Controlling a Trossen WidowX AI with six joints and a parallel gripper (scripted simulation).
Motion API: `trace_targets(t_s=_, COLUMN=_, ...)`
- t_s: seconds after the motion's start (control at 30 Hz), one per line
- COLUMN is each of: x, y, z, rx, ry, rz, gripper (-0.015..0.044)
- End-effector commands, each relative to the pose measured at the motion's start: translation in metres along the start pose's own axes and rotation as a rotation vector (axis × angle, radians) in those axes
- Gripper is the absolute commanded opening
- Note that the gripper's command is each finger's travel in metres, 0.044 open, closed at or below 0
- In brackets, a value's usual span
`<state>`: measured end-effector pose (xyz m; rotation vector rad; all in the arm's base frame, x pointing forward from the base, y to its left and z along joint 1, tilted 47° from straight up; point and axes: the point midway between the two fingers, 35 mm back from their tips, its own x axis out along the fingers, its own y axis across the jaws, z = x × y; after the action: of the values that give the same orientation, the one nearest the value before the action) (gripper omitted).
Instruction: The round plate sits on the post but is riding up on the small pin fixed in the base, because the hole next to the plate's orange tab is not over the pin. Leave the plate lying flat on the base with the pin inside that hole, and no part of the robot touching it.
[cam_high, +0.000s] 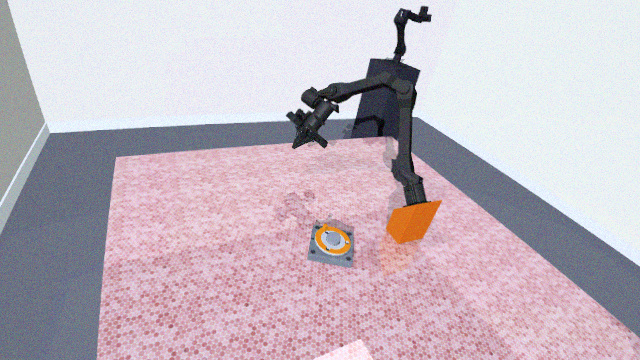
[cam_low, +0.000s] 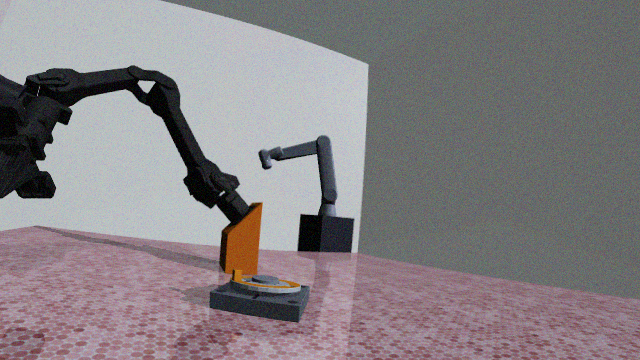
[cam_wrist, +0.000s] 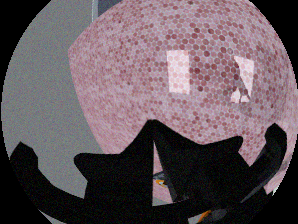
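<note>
The round plate (cam_high: 336, 251) (cam_low: 270, 289), white with an orange ring, sits around the grey post (cam_high: 333, 238) (cam_low: 265, 279) on the dark grey square base (cam_high: 330, 259) (cam_low: 255, 307). In the exterior view the plate looks slightly tilted, not flush with the base. Its orange tab (cam_high: 325, 228) (cam_low: 237, 275) stands up at the rim, on the far side in the top view. Small marks show on the plate, but I cannot tell the pin from the holes. My gripper (cam_high: 294, 146) (cam_wrist: 152, 123) is shut and empty, high above and beyond the base, touching nothing.
The orange block (cam_high: 412, 223) (cam_low: 242, 245) under my arm's foot stands right of the base in the top view. A second arm on a dark pedestal (cam_high: 378, 107) (cam_low: 326, 233) stands at the back. The pink mat (cam_high: 200, 280) (cam_low: 125, 315) lies under the base.
</note>
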<state>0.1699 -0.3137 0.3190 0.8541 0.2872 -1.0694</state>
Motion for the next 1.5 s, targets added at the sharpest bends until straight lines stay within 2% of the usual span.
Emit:
trace_targets(t_s=0.0, x=0.042, y=0.007, z=-0.060, rx=-0.124, ry=0.167, rz=-0.092, gripper=0.0000)
trace_targets(t_s=0.07, x=0.048, y=0.008, z=-0.071, rx=-0.150, ry=0.194, rz=-0.110, gripper=0.0000)
trace_targets(t_s=0.27, x=0.081, y=0.010, z=-0.175, rx=-0.449, ry=0.399, rz=-0.274, gripper=0.0000)
trace_targets(t_s=0.37, x=0.084, y=0.008, z=-0.201, rx=-0.547, ry=0.439, rz=-0.317, gripper=0.0000)
trace_targets(t_s=0.53, x=0.080, y=-0.004, z=-0.276, rx=-0.921, ry=0.519, rz=-0.448, gripper=0.0000)
trace_targets(t_s=0.63, x=0.077, y=-0.007, z=-0.292, rx=-1.032, ry=0.525, rz=-0.480, gripper=0.0000)
trace_targets(t_s=0.8, x=0.061, y=-0.020, z=-0.337, rx=-1.450, ry=0.484, rz=-0.574, gripper=0.0000)
trace_targets(t_s=0.93, x=0.058, y=-0.021, z=-0.346, rx=-1.572, ry=0.455, rz=-0.595, gripper=0.0000)
trace_targets(t_s=1.17, x=0.059, y=-0.020, z=-0.346, rx=-1.572, ry=0.455, rz=-0.595, gripper=0.0000)
trace_targets(t_s=1.47, x=0.091, y=-0.045, z=-0.342, rx=-1.572, ry=0.454, rz=-0.595, gripper=0.0000)
